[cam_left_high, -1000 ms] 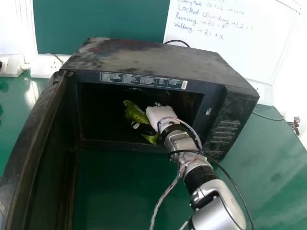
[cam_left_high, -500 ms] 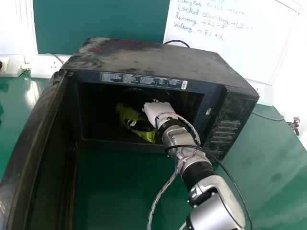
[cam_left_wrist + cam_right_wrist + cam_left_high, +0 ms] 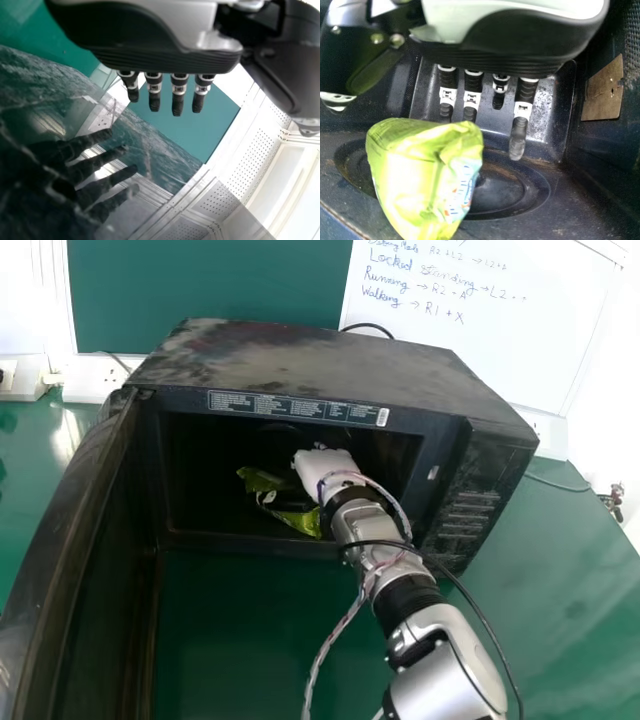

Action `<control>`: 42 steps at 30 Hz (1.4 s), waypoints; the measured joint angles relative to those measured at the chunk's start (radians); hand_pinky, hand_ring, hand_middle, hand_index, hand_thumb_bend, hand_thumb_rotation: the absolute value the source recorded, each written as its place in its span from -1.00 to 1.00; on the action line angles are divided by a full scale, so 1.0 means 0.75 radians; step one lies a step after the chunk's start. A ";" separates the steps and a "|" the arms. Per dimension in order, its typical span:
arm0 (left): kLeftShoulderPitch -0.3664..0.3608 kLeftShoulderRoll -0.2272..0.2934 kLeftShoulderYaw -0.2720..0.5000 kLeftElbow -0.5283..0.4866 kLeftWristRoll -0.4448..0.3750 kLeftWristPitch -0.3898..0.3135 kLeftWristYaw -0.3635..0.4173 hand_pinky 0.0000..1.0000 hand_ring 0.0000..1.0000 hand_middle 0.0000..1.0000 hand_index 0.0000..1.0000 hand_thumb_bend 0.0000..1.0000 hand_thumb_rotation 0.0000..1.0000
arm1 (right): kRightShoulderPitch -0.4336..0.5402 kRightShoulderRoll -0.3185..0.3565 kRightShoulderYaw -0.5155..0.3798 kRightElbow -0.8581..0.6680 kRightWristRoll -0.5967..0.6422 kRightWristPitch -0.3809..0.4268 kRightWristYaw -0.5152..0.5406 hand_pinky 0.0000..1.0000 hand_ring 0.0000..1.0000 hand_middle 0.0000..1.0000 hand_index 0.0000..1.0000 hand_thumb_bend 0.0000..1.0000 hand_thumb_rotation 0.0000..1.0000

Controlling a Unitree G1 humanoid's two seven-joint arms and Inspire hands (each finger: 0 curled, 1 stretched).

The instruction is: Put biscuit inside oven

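Right hand (image 3: 314, 468) in oven (image 3: 320, 362), fingers extended, gripping nothing | green packet (image 3: 301, 523) lies near | left hand (image 3: 165, 57): straight fingers, empty

Green panel (image 3: 210, 290) — handwritten whiteboard (image 3: 500, 340) alongside

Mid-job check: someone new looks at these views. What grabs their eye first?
Most likely the bright green packet, vivid against the dark inside of the black oven, with the robot's right hand in there close to it. Next, the oven's big door, swung wide open on the head view's left, and the whiteboard with handwriting behind the oven.
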 measured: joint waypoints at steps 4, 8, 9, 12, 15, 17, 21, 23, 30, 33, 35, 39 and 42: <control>0.000 0.001 0.000 0.000 0.000 0.000 0.000 0.89 1.00 1.00 1.00 0.69 0.58 | 0.000 0.000 -0.002 0.000 0.010 0.000 0.000 -0.27 -0.05 0.12 0.15 1.00 -0.73; -0.002 0.003 0.000 0.000 0.001 0.000 0.000 0.87 1.00 1.00 1.00 0.70 0.59 | 0.000 -0.004 -0.016 -0.004 0.028 -0.005 0.000 -0.27 -0.06 0.12 0.21 1.00 -0.70; -0.003 0.003 0.001 0.000 0.001 0.000 0.000 0.86 1.00 1.00 1.00 0.70 0.59 | 0.000 -0.006 -0.021 -0.006 0.035 -0.008 0.000 -0.26 -0.06 0.10 0.18 1.00 -0.69; -0.006 0.005 0.002 0.000 0.002 0.000 0.001 0.84 1.00 1.00 1.00 0.70 0.59 | 0.000 -0.015 -0.031 -0.019 0.049 -0.017 0.000 -0.28 -0.10 0.06 0.05 0.99 -0.67; -0.012 0.011 0.002 0.002 0.005 0.000 0.001 0.84 1.00 1.00 1.00 0.69 0.62 | 0.002 -0.035 -0.038 -0.036 0.057 -0.018 0.000 -0.33 -0.13 0.04 -0.05 0.96 -0.67; -0.014 0.012 0.002 0.003 0.011 0.000 0.001 0.85 1.00 1.00 1.00 0.69 0.61 | 0.005 -0.052 -0.045 -0.060 0.069 -0.025 0.001 -0.38 -0.19 -0.01 -0.04 0.24 -0.70; -0.019 0.013 0.002 0.004 0.010 0.000 0.001 0.85 1.00 1.00 1.00 0.69 0.61 | 0.036 -0.086 -0.066 -0.114 0.095 -0.063 0.000 -0.41 -0.23 -0.07 -0.03 0.06 -0.71; -0.020 0.014 0.002 0.004 0.011 0.000 0.001 0.84 1.00 1.00 1.00 0.69 0.62 | 0.064 -0.102 -0.083 -0.139 0.112 -0.086 -0.006 -0.37 -0.17 -0.02 -0.02 0.05 -0.71; -0.024 0.015 0.002 0.005 0.013 0.000 0.001 0.84 1.00 1.00 1.00 0.70 0.60 | 0.188 -0.134 -0.164 -0.248 0.190 -0.121 -0.030 -0.34 -0.15 0.05 0.32 0.95 -0.58; -0.024 0.016 0.002 0.006 0.013 0.000 0.002 0.84 1.00 1.00 1.00 0.70 0.60 | 0.233 -0.151 -0.181 -0.294 0.194 -0.124 -0.046 -0.27 -0.09 0.08 0.32 0.96 -0.53; -0.026 0.016 0.002 0.007 0.012 0.000 0.002 0.84 1.00 1.00 1.00 0.69 0.60 | 0.257 -0.160 -0.186 -0.321 0.194 -0.128 -0.063 -0.24 -0.07 0.08 0.30 0.97 -0.51; -0.029 0.016 0.002 0.007 0.011 0.000 0.002 0.86 1.00 1.00 1.00 0.69 0.59 | 0.297 -0.172 -0.202 -0.370 0.200 -0.144 -0.079 -0.17 0.00 0.12 0.31 0.98 -0.48; -0.031 0.017 0.002 0.007 0.011 0.000 0.002 0.85 1.00 1.00 1.00 0.69 0.60 | 0.333 -0.193 -0.212 -0.420 0.206 -0.159 -0.088 -0.23 -0.06 0.09 0.32 0.97 -0.45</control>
